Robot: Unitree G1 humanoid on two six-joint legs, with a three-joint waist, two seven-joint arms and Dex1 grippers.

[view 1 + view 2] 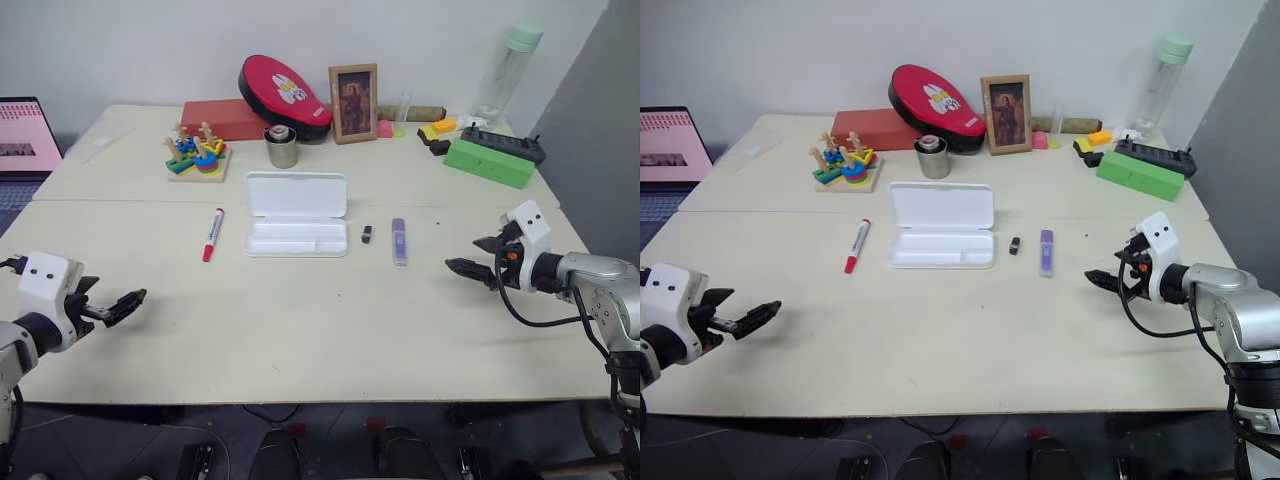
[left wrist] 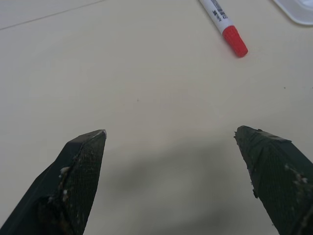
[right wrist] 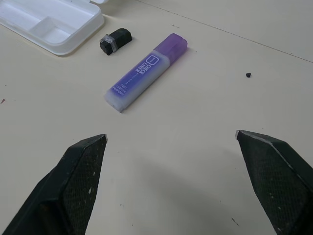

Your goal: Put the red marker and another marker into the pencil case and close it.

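Nothing had been picked up yet. The pencil case (image 1: 296, 225) lay open in the middle of the table (image 1: 300, 330), lid folded back, tray bare. One red marker (image 1: 212, 234) rested a little to the left of the case, and one purple highlighter (image 1: 399, 241) a little to its right, with a single small black object (image 1: 367, 234) between highlighter and case.

Both arms hung low over the near part of the table, well apart from the case. The left gripper (image 1: 125, 302) stood with its fingers spread wide and held nothing; the right gripper (image 1: 472, 260) was the same — wide and empty.

I judged this the reach, the very first step. Next, I'd say, each gripper had to come down over its nearer pen — left on the marker, right on the highlighter — and close across the barrel.
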